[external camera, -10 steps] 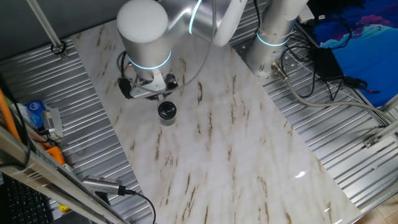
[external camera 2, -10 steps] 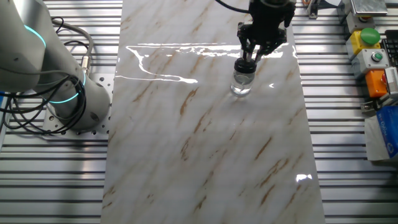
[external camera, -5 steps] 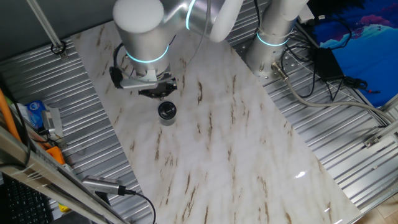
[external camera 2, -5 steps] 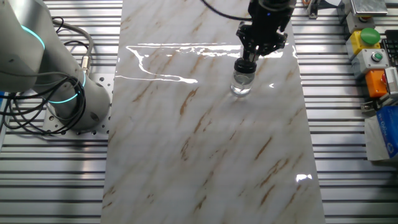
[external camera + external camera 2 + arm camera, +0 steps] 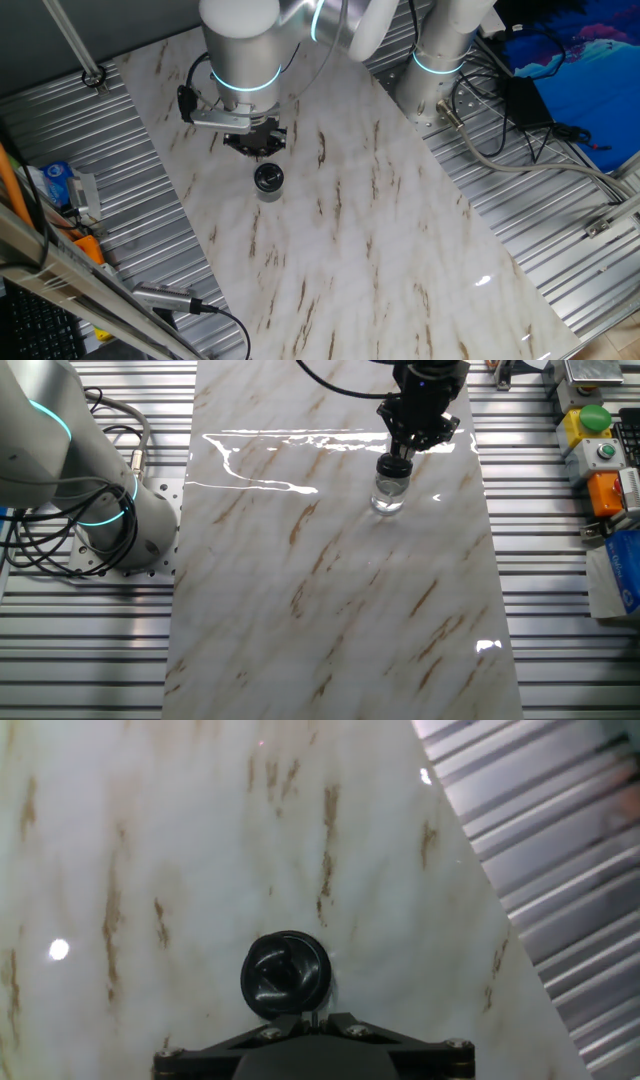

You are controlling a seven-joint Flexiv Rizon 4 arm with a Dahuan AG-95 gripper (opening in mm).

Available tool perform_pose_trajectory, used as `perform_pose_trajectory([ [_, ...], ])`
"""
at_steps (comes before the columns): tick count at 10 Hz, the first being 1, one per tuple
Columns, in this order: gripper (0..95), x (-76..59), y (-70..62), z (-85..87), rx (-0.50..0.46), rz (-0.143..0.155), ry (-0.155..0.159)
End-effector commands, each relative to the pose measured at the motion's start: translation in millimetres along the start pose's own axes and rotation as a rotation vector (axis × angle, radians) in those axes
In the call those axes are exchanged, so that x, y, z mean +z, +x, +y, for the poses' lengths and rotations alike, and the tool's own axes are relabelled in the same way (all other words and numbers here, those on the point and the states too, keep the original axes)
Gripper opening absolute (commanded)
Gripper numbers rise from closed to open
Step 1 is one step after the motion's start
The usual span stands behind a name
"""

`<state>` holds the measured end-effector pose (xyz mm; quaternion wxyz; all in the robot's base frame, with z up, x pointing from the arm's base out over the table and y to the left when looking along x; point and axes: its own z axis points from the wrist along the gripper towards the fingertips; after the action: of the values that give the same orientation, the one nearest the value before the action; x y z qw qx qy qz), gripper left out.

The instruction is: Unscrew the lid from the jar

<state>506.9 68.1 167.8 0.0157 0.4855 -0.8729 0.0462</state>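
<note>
Marble table (image 5: 400, 250), capped jar (image 5: 388, 492) just below tool (image 5: 408, 448), lid (image 5: 268, 177) on, tool's opening unclear.

Hand view: lid (image 5: 285, 973) — glossy black, round — on the jar, just above the gripper's black body; ribbed metal at right.

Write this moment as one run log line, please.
end effector: above lid, grip unclear | lid: on jar | jar: upright on marble table
</note>
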Motion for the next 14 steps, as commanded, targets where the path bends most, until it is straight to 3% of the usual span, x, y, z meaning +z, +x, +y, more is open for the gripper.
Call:
perform_pose_trajectory([
  [1,0.0,-0.2,0.5,0.0,-0.012,0.003,0.0],
  [5,0.0,0.9,5.6,-5.0,-0.022,-0.019,-0.008],
  [7,0.0,4.1,15.2,-27.1,-0.074,-0.021,-0.009],
  [9,0.0,21.3,27.6,-63.9,-0.135,-0.041,-0.02],
  [11,0.0,42.8,30.4,-91.7,-0.186,-0.063,-0.029],
  [12,0.0,52.6,30.2,-101.4,-0.194,-0.07,-0.034],
  [14,0.0,56.4,31.0,-102.8,-0.198,-0.065,-0.031],
])
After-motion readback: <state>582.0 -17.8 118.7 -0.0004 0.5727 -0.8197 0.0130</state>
